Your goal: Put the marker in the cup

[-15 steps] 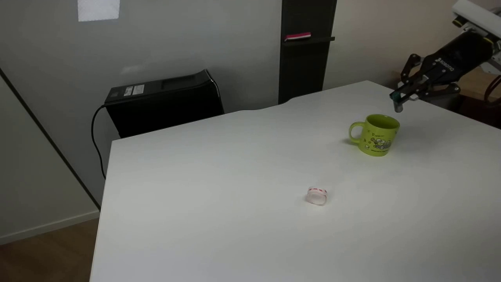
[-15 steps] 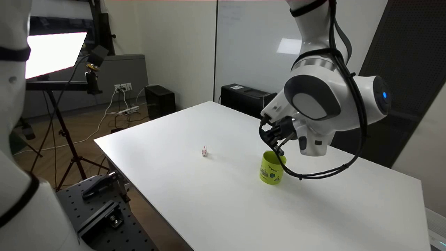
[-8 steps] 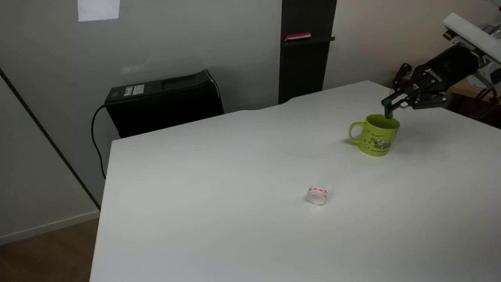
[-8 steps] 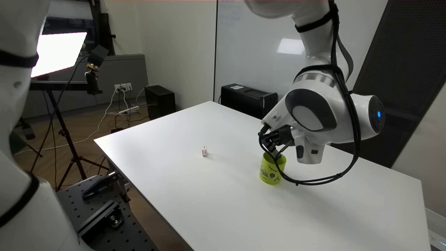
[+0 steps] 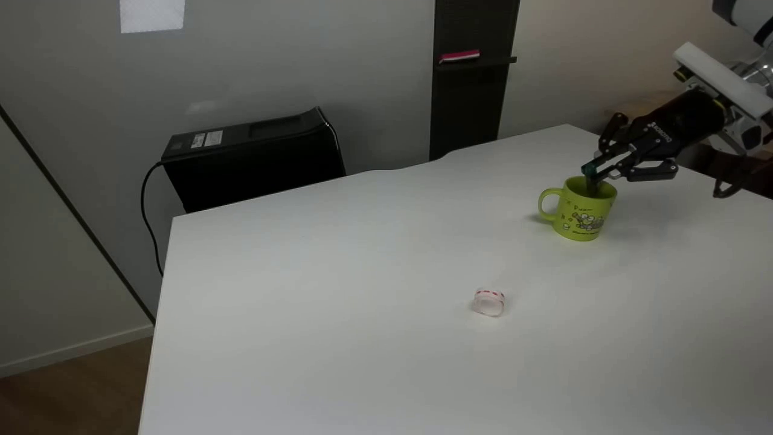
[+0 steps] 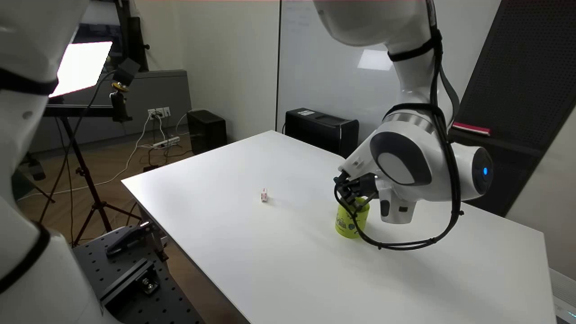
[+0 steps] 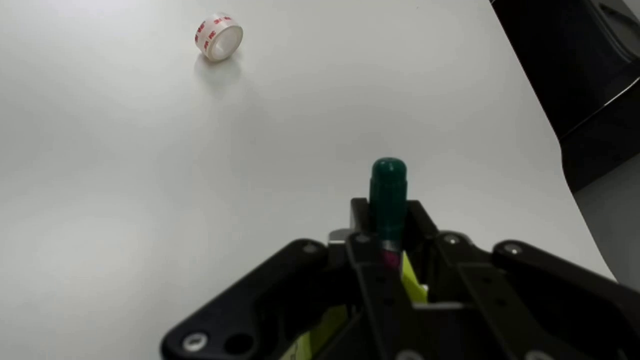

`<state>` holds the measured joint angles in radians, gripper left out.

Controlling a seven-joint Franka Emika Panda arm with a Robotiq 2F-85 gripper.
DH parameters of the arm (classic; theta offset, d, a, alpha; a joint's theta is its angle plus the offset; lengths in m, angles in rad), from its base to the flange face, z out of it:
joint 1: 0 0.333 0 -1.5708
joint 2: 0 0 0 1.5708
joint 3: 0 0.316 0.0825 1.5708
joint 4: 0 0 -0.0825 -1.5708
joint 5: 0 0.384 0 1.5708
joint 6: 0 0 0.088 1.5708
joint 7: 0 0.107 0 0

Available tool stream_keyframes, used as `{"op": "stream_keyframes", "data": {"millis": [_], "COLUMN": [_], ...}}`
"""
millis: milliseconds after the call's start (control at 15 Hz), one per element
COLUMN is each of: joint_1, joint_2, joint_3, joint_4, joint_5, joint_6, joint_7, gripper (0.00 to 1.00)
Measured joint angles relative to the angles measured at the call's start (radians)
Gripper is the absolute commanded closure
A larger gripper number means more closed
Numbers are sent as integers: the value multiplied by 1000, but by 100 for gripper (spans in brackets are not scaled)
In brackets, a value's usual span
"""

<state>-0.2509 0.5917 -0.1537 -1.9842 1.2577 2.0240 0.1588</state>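
The marker [image 7: 388, 192] stands roughly upright between the fingertips, its dark green capped end sticking up past them in the wrist view. My gripper [image 5: 594, 172] is shut on it just over the cup. The lime-green cup [image 5: 577, 217] stands upright on the table with its handle away from the arm. In an exterior view the marker's lower part reaches into the cup's opening; its lower tip is hidden inside. In an exterior view the cup [image 6: 345, 223] is partly behind the arm's cables. In the wrist view slivers of the cup [image 7: 411, 285] show behind the fingers.
A small clear tape roll with red print [image 5: 488, 303] lies on the white table [image 5: 314, 314], also visible in the wrist view [image 7: 218, 37]. A black box [image 6: 320, 131] stands beyond the table's edge. Black cables [image 6: 407, 246] hang in a loop from the arm near the cup.
My gripper has moved down and toward the cup with the marker held. The marker's lower end has gone from above the rim to inside the opening. The cup and tape roll have not moved.
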Motion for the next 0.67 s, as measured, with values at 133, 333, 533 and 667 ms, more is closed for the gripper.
{"op": "stream_keyframes", "data": {"millis": [133, 333, 533, 667], "joint_1": [-4, -6, -7, -6], "joint_2": [15, 34, 45, 51], "joint_3": [0, -2, -2, -2], "joint_4": [3, 7, 10, 14], "joint_5": [7, 18, 20, 20], "joint_6": [-2, -3, -3, -3], "joint_7": [-5, -8, -8, -8], "gripper": [95, 95, 55, 49]}}
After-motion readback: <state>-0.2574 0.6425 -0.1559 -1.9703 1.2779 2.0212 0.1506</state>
